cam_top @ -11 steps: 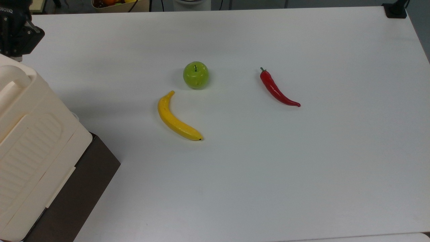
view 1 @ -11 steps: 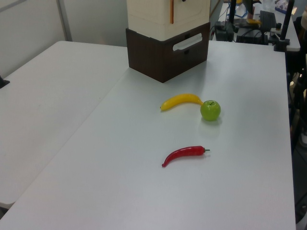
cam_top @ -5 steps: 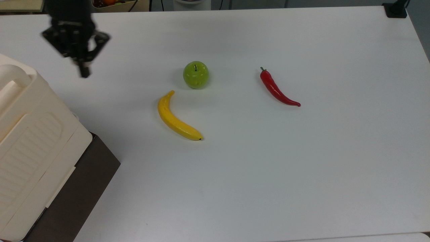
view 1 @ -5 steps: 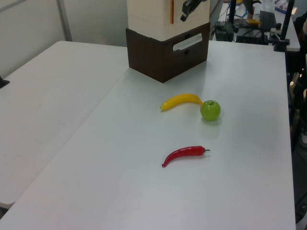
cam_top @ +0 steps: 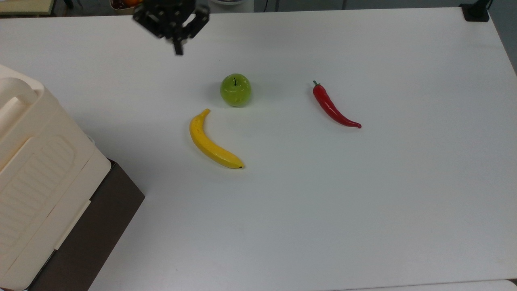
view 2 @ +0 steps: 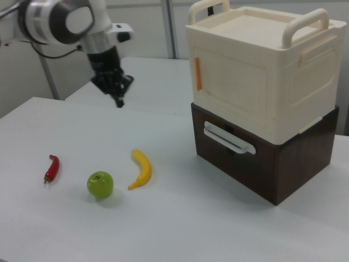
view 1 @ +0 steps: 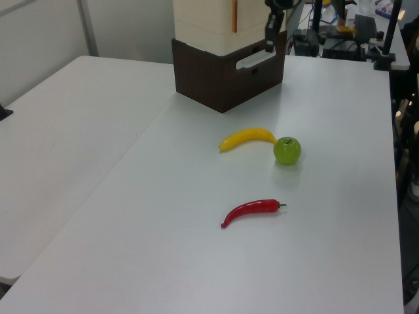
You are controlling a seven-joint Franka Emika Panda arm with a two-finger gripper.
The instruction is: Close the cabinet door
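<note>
The cream cabinet (view 2: 256, 65) stands on a dark brown drawer base (view 2: 283, 169). Its cabinet door (view 2: 234, 90) is the flat front panel with an orange handle (view 2: 198, 73), lying flush with the body. In the left view the cabinet door (view 1: 252, 26) faces right at the top edge. My gripper (cam_top: 178, 49) hangs shut over the table's far side, up and to the top view's left of the green apple (cam_top: 235, 89), well apart from the cabinet (cam_top: 40, 161). In the right view the gripper (view 2: 119, 102) points down with nothing in it.
A yellow banana (cam_top: 212, 141), the apple and a red chili (cam_top: 333, 107) lie mid-table on the white table (cam_top: 363, 202). The brown base (cam_top: 93, 230) with its cream drawer handle (view 2: 229, 137) juts out under the cabinet. A black mount (cam_top: 476, 12) sits at the far right corner.
My gripper has swung away from the cabinet, moving toward the top view's right along the table's far side. The cabinet and the fruit have not moved.
</note>
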